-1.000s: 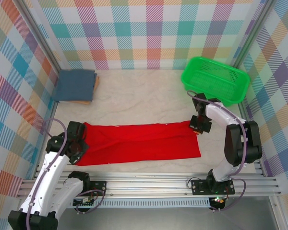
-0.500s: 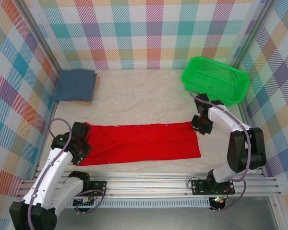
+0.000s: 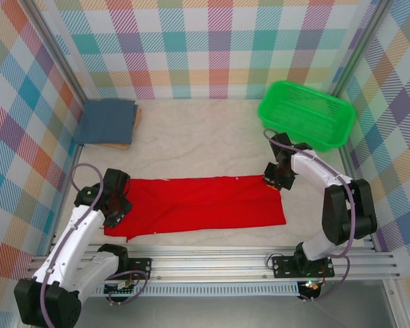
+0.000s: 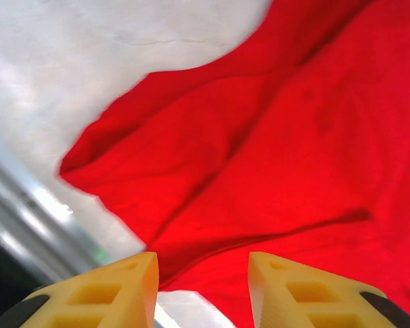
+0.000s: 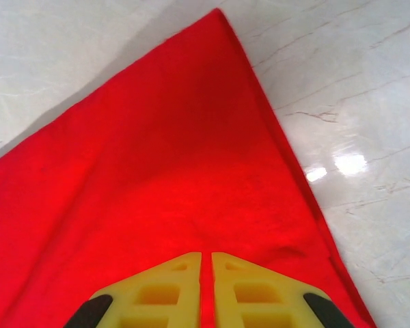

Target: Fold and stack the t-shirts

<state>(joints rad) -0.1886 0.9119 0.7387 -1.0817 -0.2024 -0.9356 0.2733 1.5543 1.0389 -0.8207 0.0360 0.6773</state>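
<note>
A red t-shirt (image 3: pixel 198 203) lies folded into a long strip across the near part of the table. Its left end is rumpled, as the left wrist view shows (image 4: pixel 273 137). My left gripper (image 3: pixel 116 205) hangs over that left end, jaws open (image 4: pixel 203 263), with nothing between them. My right gripper (image 3: pixel 273 179) sits at the strip's far right corner, over the flat cloth (image 5: pixel 157 157). Its fingers are shut to a thin slit (image 5: pixel 206 256); I cannot tell whether cloth is pinched there. A slate-blue t-shirt (image 3: pixel 108 121) lies folded at the back left.
A green mesh basket (image 3: pixel 306 113) stands at the back right, just beyond the right arm. A tan layer (image 3: pixel 119 145) peeks out under the blue t-shirt. Plaid walls close in three sides. A metal rail (image 3: pixel 212 263) runs along the near edge.
My left gripper has opened and let go of the red shirt's left end, which now lies lower and looser. The right gripper has slid a little leftward at the far right corner.
</note>
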